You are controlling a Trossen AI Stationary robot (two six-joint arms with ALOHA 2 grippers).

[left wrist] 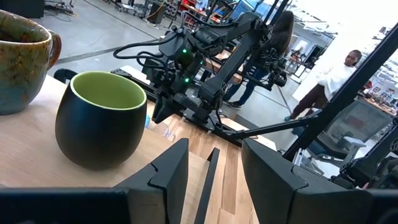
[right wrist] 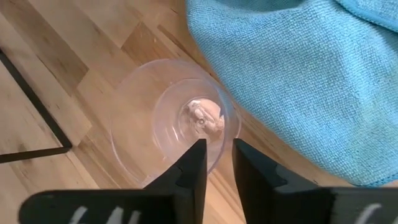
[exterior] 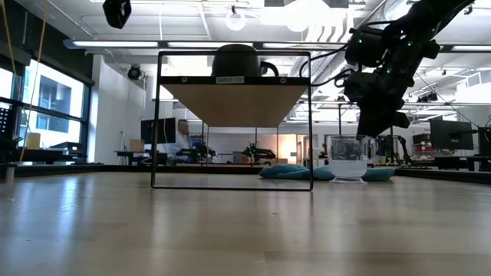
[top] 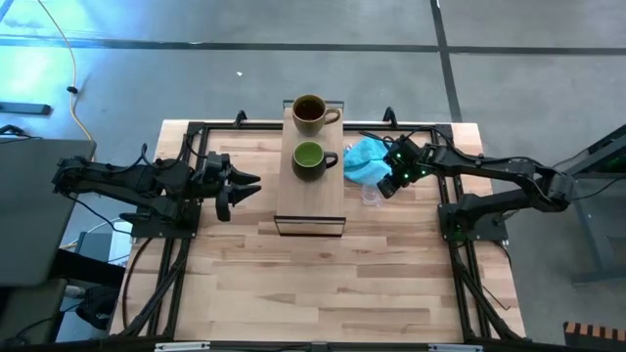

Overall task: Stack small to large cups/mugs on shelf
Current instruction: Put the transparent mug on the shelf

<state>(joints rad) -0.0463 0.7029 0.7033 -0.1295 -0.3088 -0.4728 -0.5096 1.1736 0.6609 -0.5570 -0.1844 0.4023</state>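
A brown-tan mug (top: 309, 112) and a dark green mug (top: 310, 159) stand upright on the raised light-wood shelf (top: 309, 210). The green mug also shows in the left wrist view (left wrist: 102, 121). A tiny clear glass cup (exterior: 349, 159) stands upright on the tabletop right of the shelf, beside a turquoise cloth (top: 364, 158). My right gripper (top: 388, 186) is over the cup, its fingers nearly together on the cup's rim (right wrist: 217, 152). My left gripper (top: 245, 188) is open and empty at the shelf's left side. My right gripper has the glass cup's rim (right wrist: 229, 134) between its two fingers, one finger (right wrist: 194, 163) inside the cup and one outside. The fingers come from above, slanting down from the table's right side. The cup stands upright with its base on the table.
The turquoise cloth (right wrist: 298, 74) lies crumpled behind the cup. The shelf's dark frame (exterior: 311, 123) stands just left of the cup. People (left wrist: 339, 74) and equipment are in the room beyond the table. Bare tabletop lies toward the near edge.
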